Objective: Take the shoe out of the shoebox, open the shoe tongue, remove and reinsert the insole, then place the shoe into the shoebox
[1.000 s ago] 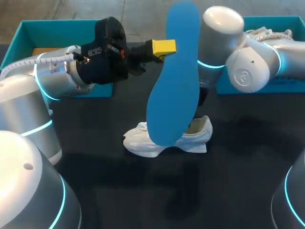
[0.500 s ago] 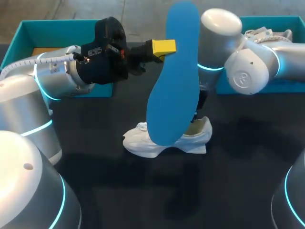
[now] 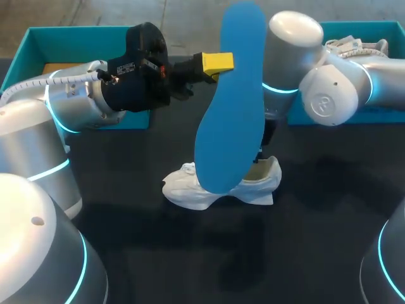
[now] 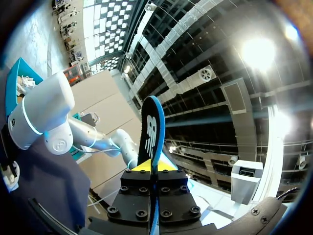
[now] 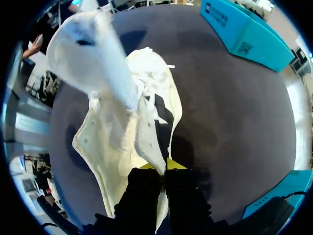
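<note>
- The white shoe (image 3: 190, 189) stands on the dark table (image 3: 190, 259), out of its box. It is near the middle, between the two blue-green boxes.
- From above, its toe points to our left side and its heel to our right side.
- In the right wrist view the shoe (image 5: 112, 122) is wide open on top, and we can see down into it.
- Our right gripper (image 5: 164, 169) is at the shoe. Its two fingers are closed tight on a thin white edge of the shoe's opening.
- From above, the right arm (image 3: 316, 76) comes down behind the insole, so its gripper is mostly hidden there.
- The blue insole (image 3: 231, 101) is out of the shoe. It hangs up in the air over the shoe, standing tall on its end.
- Our left gripper (image 3: 221, 62) pinches the insole by its side edge, up near the top end.
- In the left wrist view the insole (image 4: 150, 132) sticks straight out between the fingers of the left gripper (image 4: 154, 169), and both fingers press on it.
- One blue-green box (image 3: 38, 41) sits at the far left of the table, behind our left arm (image 3: 82, 101). We see something brown inside it.
- The other blue-green box (image 3: 373, 28) sits at the far right, behind the right arm.
</note>
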Controlling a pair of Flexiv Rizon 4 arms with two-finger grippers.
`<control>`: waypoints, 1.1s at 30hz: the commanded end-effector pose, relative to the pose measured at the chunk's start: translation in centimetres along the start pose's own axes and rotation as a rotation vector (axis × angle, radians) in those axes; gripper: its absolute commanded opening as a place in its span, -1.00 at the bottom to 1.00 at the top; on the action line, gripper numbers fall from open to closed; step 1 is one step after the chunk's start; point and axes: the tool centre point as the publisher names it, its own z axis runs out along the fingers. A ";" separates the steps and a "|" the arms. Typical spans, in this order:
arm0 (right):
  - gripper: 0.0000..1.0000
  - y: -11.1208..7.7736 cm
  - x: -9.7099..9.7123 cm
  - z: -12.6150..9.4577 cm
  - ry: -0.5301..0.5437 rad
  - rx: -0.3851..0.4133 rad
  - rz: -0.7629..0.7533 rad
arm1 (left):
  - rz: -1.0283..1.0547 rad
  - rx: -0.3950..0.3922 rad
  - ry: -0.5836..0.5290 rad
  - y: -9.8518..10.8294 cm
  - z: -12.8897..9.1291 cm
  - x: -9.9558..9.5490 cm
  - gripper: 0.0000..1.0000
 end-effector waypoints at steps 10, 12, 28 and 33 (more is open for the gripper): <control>-1.00 -1.0 1.5 -3.6 0.031 -0.226 0.788 | 0.001 0.120 -0.009 0.5 0.7 0.4 -1.00; -1.00 -0.9 1.7 -3.6 0.028 -0.255 0.883 | 0.001 0.120 -0.009 0.5 0.7 0.4 -1.00; -1.00 1.0 2.5 -3.1 -0.058 -0.291 1.441 | 0.001 0.120 -0.009 0.5 0.7 0.4 -1.00; -1.00 1.1 2.4 -3.2 -0.116 -0.307 1.497 | 0.001 0.120 -0.009 0.5 0.7 0.4 -1.00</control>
